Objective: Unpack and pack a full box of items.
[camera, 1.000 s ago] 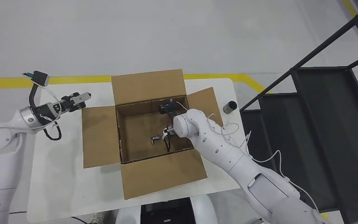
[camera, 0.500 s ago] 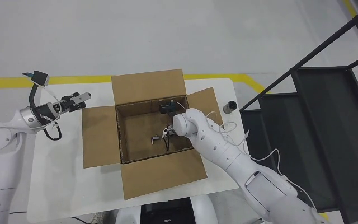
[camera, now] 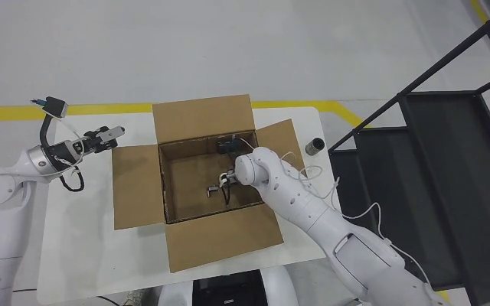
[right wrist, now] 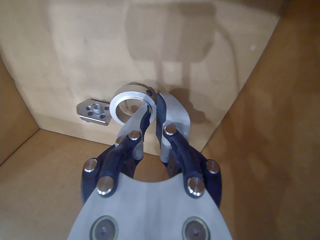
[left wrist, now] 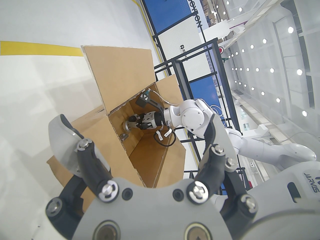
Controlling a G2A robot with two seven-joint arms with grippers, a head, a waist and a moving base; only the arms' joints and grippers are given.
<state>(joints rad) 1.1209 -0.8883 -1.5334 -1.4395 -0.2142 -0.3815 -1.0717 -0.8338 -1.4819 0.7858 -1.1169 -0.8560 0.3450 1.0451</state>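
My right gripper (right wrist: 153,103) is down inside the open cardboard box (camera: 207,118), about the middle of its floor as seen from above. It is clenched on the wall of a metal ring (right wrist: 130,97), with one fingertip inside the bore and the other against the outside. I cannot tell whether the ring sits on the cardboard or is just off it.

Just beside the ring lies a small metal plate (right wrist: 93,112) with several holes and a screw standing in it. It is so close to the ring that I cannot say whether the two touch. From above, the plate is at roughly 8 o'clock from my right fingertips.

The box stands in the middle of the white table (camera: 84,229) with all four flaps folded outward. The back flap points to 12 o'clock and the front flap to 6.

My left gripper (camera: 115,133) hangs over the table at about 10 o'clock from the box, near the corner of the left-hand flap. Its fingers are spread wide with nothing between them, and it points toward the box.

A small dark cylinder (camera: 314,144) stands on the table at 3 o'clock from the box, just off the right-hand flap.
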